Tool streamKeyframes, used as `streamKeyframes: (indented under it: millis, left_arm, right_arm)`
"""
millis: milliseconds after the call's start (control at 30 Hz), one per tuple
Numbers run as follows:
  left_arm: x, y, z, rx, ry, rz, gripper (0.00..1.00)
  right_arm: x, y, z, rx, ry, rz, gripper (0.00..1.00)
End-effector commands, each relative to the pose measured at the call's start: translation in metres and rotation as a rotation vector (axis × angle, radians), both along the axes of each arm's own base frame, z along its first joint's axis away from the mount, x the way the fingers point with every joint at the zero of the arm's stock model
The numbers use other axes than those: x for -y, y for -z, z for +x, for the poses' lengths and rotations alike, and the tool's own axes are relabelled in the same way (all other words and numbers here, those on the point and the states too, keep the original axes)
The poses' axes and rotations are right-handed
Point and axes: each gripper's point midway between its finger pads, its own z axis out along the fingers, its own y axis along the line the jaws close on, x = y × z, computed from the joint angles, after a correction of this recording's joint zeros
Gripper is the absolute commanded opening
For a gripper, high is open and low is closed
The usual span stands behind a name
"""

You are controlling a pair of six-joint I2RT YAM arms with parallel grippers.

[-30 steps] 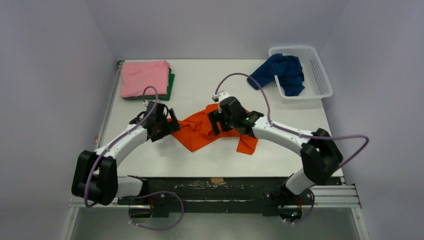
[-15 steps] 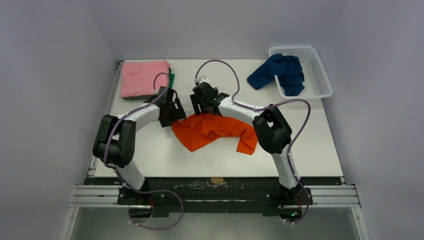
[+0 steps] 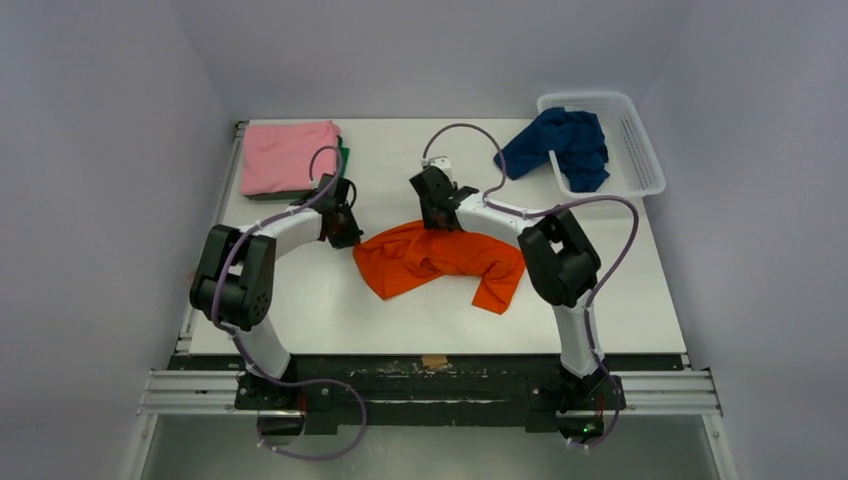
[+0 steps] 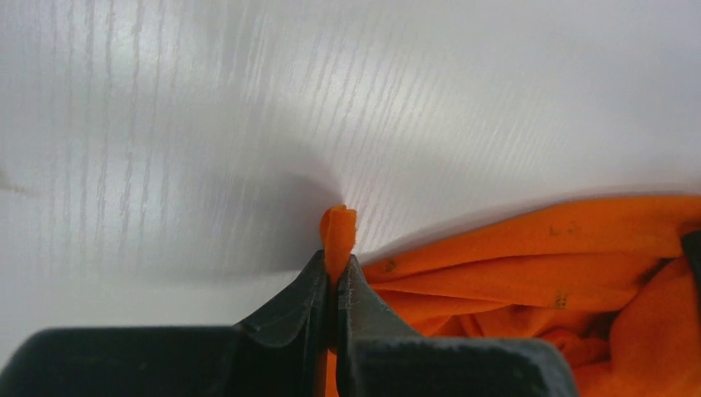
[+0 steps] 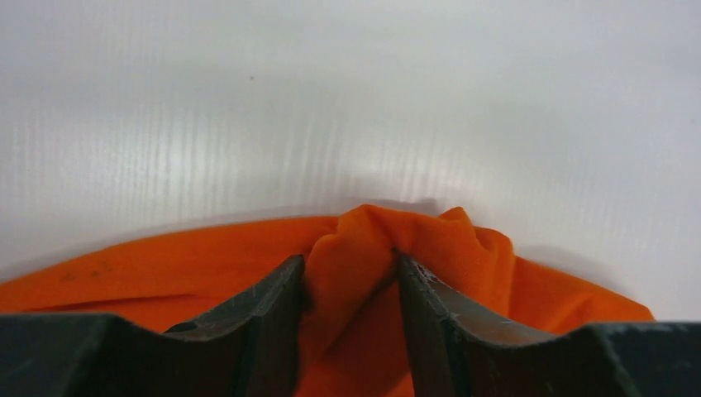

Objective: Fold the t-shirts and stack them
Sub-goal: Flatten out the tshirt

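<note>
An orange t-shirt (image 3: 440, 258) lies crumpled in the middle of the table. My left gripper (image 3: 350, 238) is at its far left corner. In the left wrist view the left gripper (image 4: 337, 260) is shut on a thin edge of the orange cloth (image 4: 512, 256), which sticks up past the tips. My right gripper (image 3: 437, 222) is at the shirt's far edge. In the right wrist view the right gripper (image 5: 351, 260) has its jaws partly apart around a bunched fold of orange cloth (image 5: 165, 265), and both fingers touch it. A folded pink t-shirt (image 3: 290, 155) lies on a dark green one (image 3: 343, 165) at the far left.
A navy t-shirt (image 3: 560, 145) hangs half out of the white mesh basket (image 3: 645, 165) at the far right corner. Both arms' cables arch over the table's far half.
Both arms reached to the orange shirt's far edge. The left jaws closed on its corner. The right jaws narrowed around a fold, and the shirt shifted slightly right.
</note>
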Motion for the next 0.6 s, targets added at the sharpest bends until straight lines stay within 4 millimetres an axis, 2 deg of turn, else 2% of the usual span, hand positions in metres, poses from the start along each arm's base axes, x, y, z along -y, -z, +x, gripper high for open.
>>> streamKeyframes:
  millis: [0,100,200,333,433,467,567]
  left_arm:
    - [-0.012,-0.016,-0.004,0.055,-0.028,0.038,0.00]
    - [-0.017,-0.021,-0.009,0.069,-0.041,0.050,0.00]
    - [-0.020,-0.023,-0.012,0.073,-0.047,0.054,0.00]
    - [-0.020,-0.024,-0.014,0.080,-0.045,0.050,0.00]
    - [-0.025,-0.035,-0.014,0.106,-0.056,0.069,0.00]
    - [-0.027,-0.041,-0.015,0.121,-0.061,0.074,0.00]
    - [-0.033,-0.083,-0.017,0.237,-0.075,0.068,0.00]
  right_arm:
    - [0.029,-0.033,0.005,0.081,0.097,0.039,0.42]
    - [0.038,-0.032,0.002,0.073,0.106,0.055,0.38]
    - [0.036,-0.029,0.001,0.058,0.088,0.101,0.29]
    - [0.029,-0.033,0.001,0.071,0.059,0.148,0.11]
    - [0.036,-0.055,0.005,0.130,0.077,0.138,0.00]
    - [0.042,-0.067,0.006,0.159,0.096,0.128,0.00]
    - [0.066,-0.111,0.001,0.260,0.157,0.121,0.00]
